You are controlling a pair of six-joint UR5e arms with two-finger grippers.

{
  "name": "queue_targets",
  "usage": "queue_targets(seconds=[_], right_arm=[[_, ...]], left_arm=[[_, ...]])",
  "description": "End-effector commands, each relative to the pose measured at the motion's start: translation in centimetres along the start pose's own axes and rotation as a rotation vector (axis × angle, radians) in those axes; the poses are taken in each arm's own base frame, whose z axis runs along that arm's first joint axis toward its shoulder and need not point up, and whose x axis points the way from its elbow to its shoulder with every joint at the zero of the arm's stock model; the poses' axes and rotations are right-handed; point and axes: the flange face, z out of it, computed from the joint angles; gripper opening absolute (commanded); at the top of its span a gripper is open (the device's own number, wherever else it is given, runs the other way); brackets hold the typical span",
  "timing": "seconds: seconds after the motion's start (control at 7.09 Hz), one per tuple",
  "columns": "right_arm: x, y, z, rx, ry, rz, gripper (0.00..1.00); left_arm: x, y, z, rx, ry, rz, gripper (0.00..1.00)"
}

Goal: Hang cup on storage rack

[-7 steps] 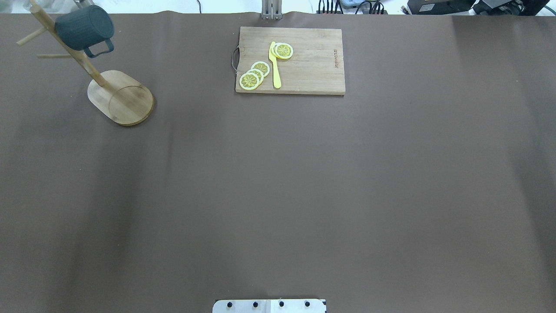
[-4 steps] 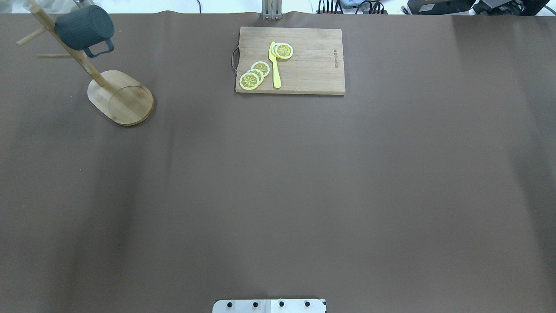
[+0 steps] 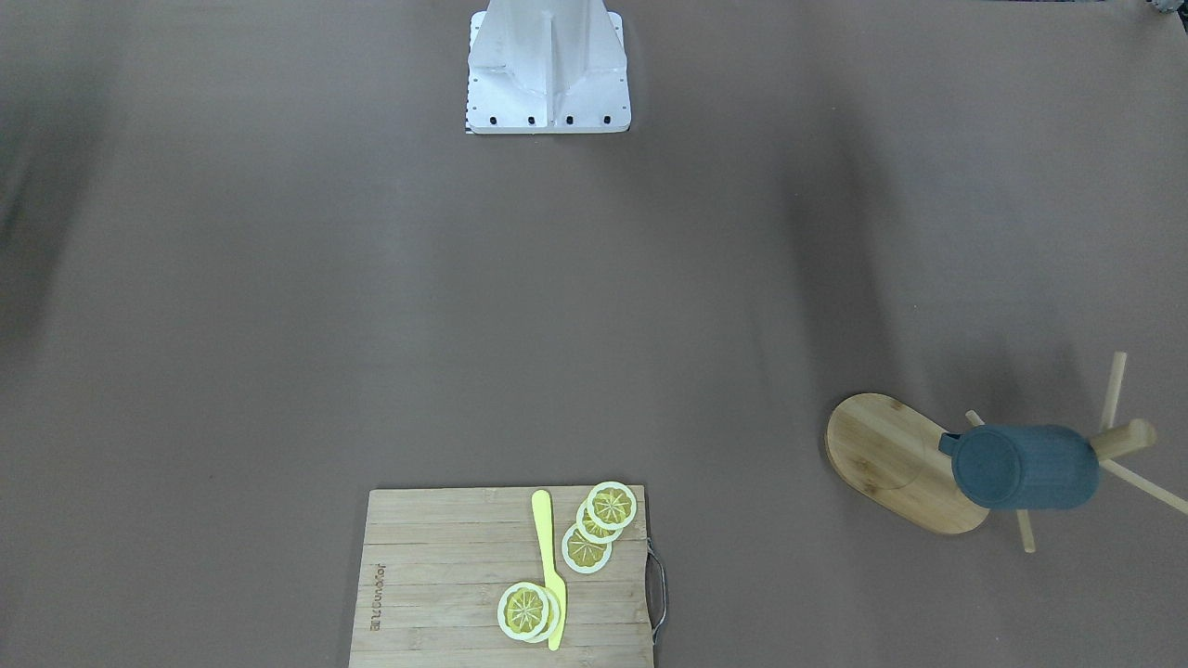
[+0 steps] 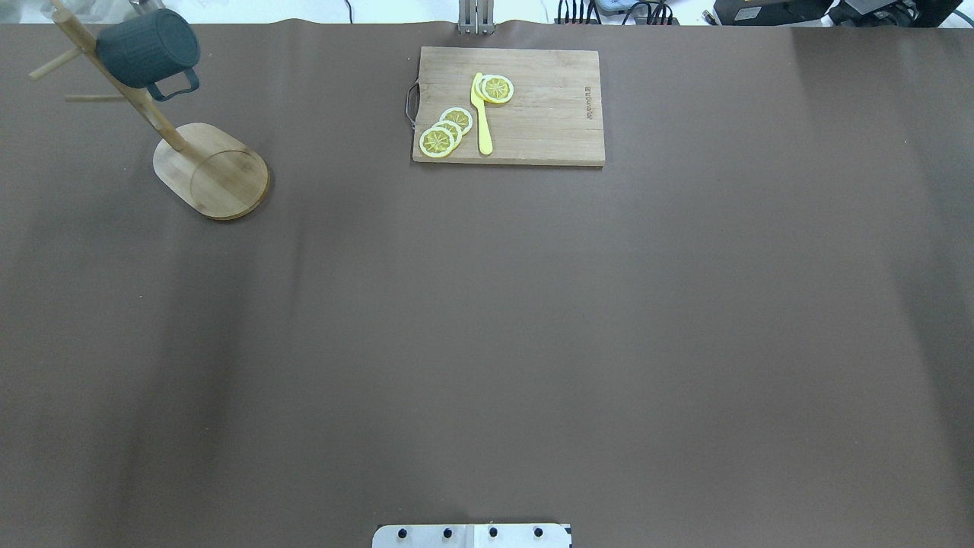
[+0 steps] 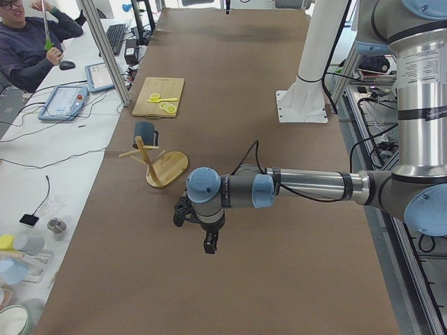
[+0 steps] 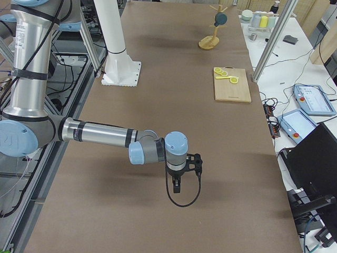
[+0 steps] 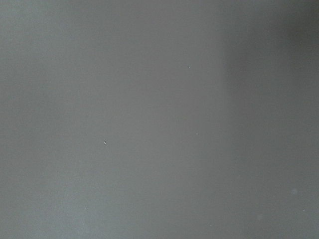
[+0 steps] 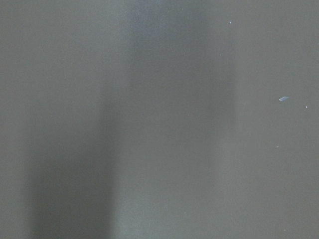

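- Brown cloth covers the long table (image 4: 487,342) before you; one white robot base (image 3: 548,83) stands at its near edge.
- You will find the one cup (image 4: 148,47) hanging on the one storage rack (image 4: 221,179) in the table's far left corner. It lies on its side up against the post, handle toward the oval base.
- From the front-facing view you can count four thin pegs standing bare around the cup.
- One cutting board (image 4: 548,114) lies at the far edge near the middle, well apart from the rack.
- On it you can count five lemon slices (image 4: 437,141): three overlapping in a row left of the single yellow knife (image 4: 482,122), and two stacked at its tip.
- Only the side views show you the two arms, each stretched low over bare cloth.
- Your left gripper (image 5: 209,246) points down, near the rack but clear of it. You cannot tell whether its claw is open or closed.
- Your right gripper (image 6: 177,187) points down far from the rack. Its claw cannot be judged either.
- Both wrist cameras give you only brown cloth.
- One person (image 5: 28,49) sits at the side bench.
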Motion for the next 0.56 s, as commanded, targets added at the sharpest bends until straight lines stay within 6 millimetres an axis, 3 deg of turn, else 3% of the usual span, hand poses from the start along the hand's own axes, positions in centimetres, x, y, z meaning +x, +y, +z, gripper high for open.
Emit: queue_targets(seconds=[0.0, 0.42], right_arm=[[0.0, 0.0, -0.02, 0.001, 0.001, -0.001, 1.0], [0.0, 0.0, -0.02, 0.001, 0.001, -0.001, 1.0]], left_arm=[[-0.01, 0.01, -0.01, -0.001, -0.003, 0.001, 0.99], [0.14, -0.03, -0.17, 0.002, -0.003, 0.004, 0.99]])
